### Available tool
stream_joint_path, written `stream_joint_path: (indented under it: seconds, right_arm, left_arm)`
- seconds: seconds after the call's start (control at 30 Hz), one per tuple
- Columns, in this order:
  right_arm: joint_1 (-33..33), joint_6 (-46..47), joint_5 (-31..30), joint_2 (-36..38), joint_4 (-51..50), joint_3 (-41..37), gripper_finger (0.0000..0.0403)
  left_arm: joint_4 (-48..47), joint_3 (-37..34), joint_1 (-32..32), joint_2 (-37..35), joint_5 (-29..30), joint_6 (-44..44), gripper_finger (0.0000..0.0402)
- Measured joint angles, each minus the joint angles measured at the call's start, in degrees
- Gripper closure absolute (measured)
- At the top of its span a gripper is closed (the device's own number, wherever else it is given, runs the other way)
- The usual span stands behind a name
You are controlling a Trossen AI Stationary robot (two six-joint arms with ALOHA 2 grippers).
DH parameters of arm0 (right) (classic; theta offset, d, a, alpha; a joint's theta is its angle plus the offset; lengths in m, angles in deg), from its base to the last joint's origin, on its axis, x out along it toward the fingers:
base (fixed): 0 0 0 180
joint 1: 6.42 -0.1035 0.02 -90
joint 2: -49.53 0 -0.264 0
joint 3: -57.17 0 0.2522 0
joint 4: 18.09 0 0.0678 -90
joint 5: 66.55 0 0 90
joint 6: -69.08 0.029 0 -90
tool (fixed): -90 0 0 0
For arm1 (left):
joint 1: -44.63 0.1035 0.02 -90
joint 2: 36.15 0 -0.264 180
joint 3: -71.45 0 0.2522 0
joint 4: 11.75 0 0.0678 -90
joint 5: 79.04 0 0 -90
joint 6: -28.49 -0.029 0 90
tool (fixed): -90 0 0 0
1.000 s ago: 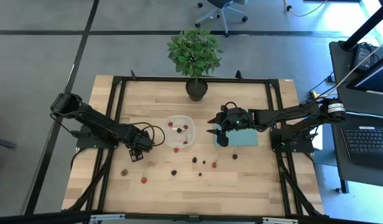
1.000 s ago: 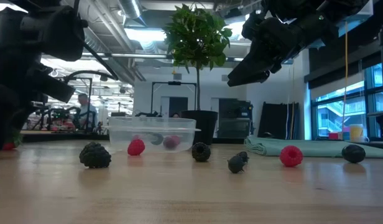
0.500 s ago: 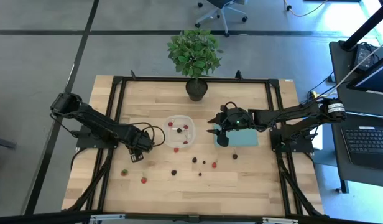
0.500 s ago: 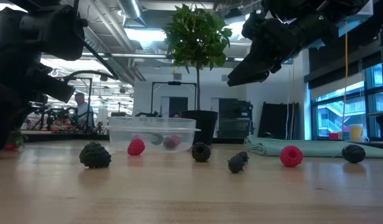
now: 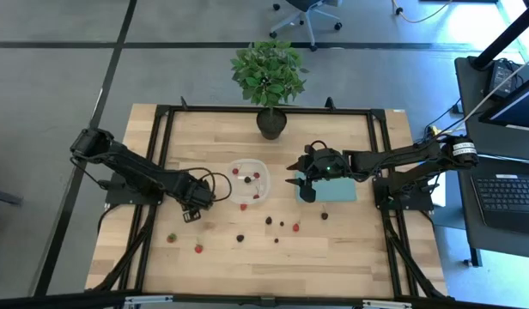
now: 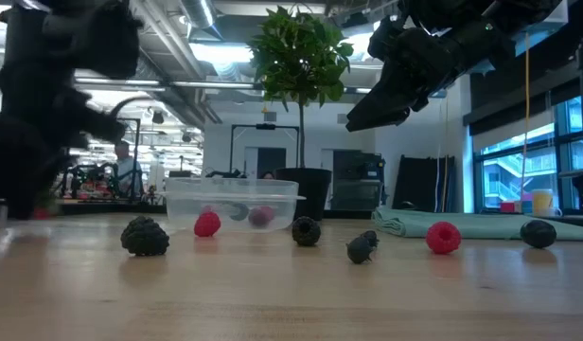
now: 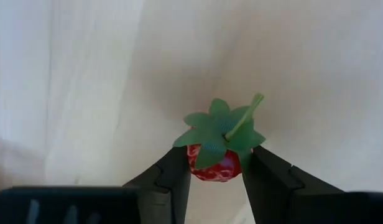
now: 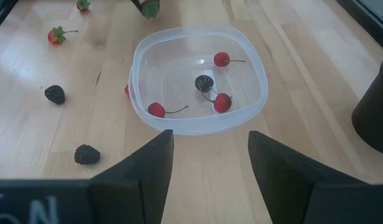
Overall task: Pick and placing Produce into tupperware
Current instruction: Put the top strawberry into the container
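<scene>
A red strawberry (image 7: 214, 167) with a green leafy cap sits between the fingers of my left gripper (image 5: 194, 212), which is shut on it left of the tupperware (image 5: 248, 183). The clear tupperware (image 8: 198, 81) rests flat on the table and holds three red cherries and a dark one. My right gripper (image 8: 210, 168) hovers open on the tupperware's right, above the table, and holds nothing. Loose produce lies on the wood near the front: a strawberry (image 5: 172, 238), another red berry (image 5: 198, 248), a blackberry (image 5: 240, 238) and several more (image 5: 282, 226). My left gripper pinches the strawberry's red body (image 7: 207, 171) between its two fingers (image 7: 174, 179), just below the green cap. The fingers point down from above. The cap and stem (image 7: 241, 118) stick out beyond the fingertips. Whether the berry is clear of the table, I cannot tell.
A potted plant (image 5: 269, 77) stands at the table's far edge, behind the tupperware. A teal sheet (image 5: 337, 190) lies under my right gripper. In the low view, berries (image 6: 145, 236) (image 6: 443, 237) dot the table in front of the tupperware (image 6: 233, 204).
My left gripper has shifted a little up and toward the tupperware, taking the strawberry with it; the arm shows blurred in the low view. My right gripper has kept still.
</scene>
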Motion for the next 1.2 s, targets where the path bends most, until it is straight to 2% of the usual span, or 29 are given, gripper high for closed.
stream_joint_path:
  seconds: [0.2,0.43,0.53,0.6,0.8,1.0,1.2]
  right_arm:
    - [0.0,0.0,0.0,0.0,0.1,0.0,0.0194]
    - [0.0,0.2,0.0,0.0,0.1,0.0,0.0194]
    - [0.0,0.2,0.0,0.0,0.0,0.0,0.0194]
    - [0.0,0.2,0.0,0.0,0.0,0.0,0.0194]
    - [0.0,0.2,0.0,0.0,0.0,0.0,0.0194]
    - [0.0,0.2,0.0,0.0,0.0,0.0,0.0194]
    - [0.0,0.0,0.0,0.0,0.0,0.0,0.0194]
  left_arm:
    - [-0.1,6.7,0.2,0.0,5.3,-7.8,0.028]
    - [0.3,13.6,2.4,-0.1,15.2,-17.6,0.0279]
    - [4.2,15.0,4.8,-0.1,17.0,-22.5,0.0279]
    - [7.7,15.4,6.9,-0.1,16.4,-26.0,0.0279]
    - [15.6,15.7,14.7,-0.1,6.0,-34.4,0.0279]
    - [17.9,15.7,20.1,0.8,2.9,-36.5,0.0279]
    - [19.8,15.7,21.9,5.0,-1.2,-39.4,0.0279]
